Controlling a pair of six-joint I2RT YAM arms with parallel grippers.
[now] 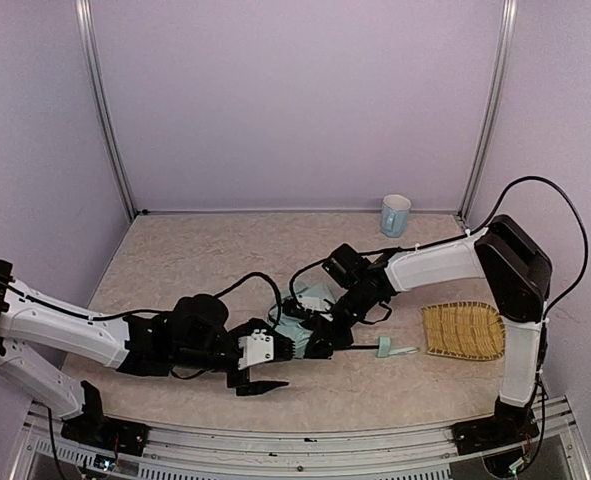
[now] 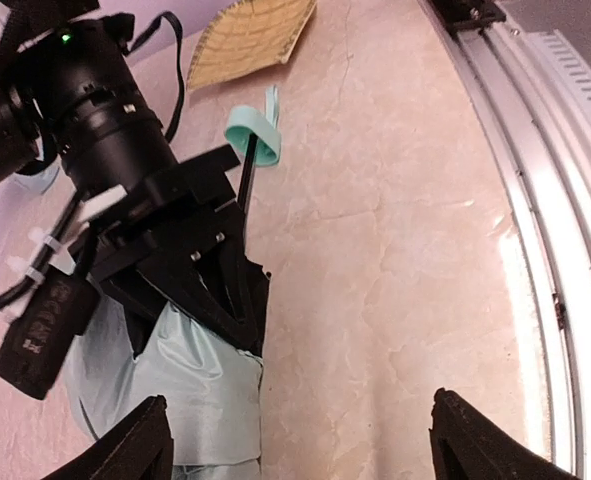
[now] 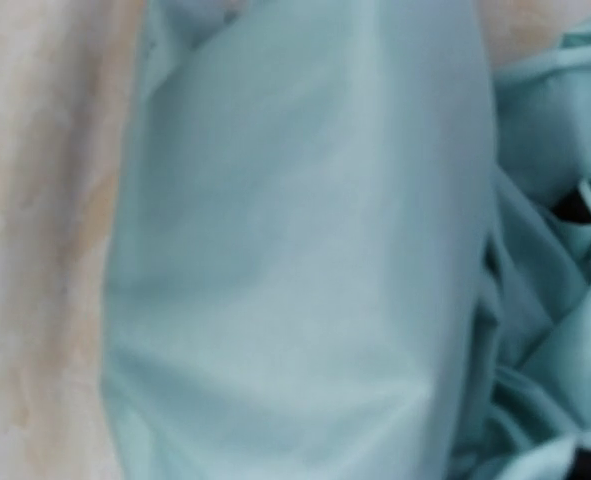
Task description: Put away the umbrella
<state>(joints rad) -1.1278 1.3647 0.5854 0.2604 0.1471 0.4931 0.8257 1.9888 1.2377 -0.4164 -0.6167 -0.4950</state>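
Reference object: the woven mat (image 1: 462,330) (image 2: 250,35), lying flat on the table (image 1: 205,260).

The umbrella (image 1: 310,303) (image 2: 200,380) (image 3: 295,250) lies on the table on the side of the mat that faces the left arm. It is partly collapsed. Its pale mint fabric is bunched loosely and black lining shows at the folds. The handle (image 1: 384,347) (image 2: 247,128) is the end nearest the mat, close to its edge but not touching it. The thin black shaft (image 1: 360,347) (image 2: 245,185) runs from the handle away from the mat into the bunched fabric.

Right gripper (image 1: 320,335) (image 2: 237,320): it is set down on the fabric, farther from the mat than the handle. In the left wrist view its black fingers taper together to a wedge. The tips are buried in the fabric and lining, so it appears clamped on the umbrella. The right wrist view is filled with blurred mint cloth and shows no fingers.

Left gripper (image 1: 278,365) (image 2: 300,400): it is on the far side of the umbrella from the mat, raised well above the table. Its fingers are spread wide and hold nothing. One fingertip (image 2: 145,440) is above and beside the edge of the fabric and the other is over bare tabletop.

A pale blue mug (image 1: 395,215) stands upright beyond the mat, near the back wall and well apart from the umbrella.
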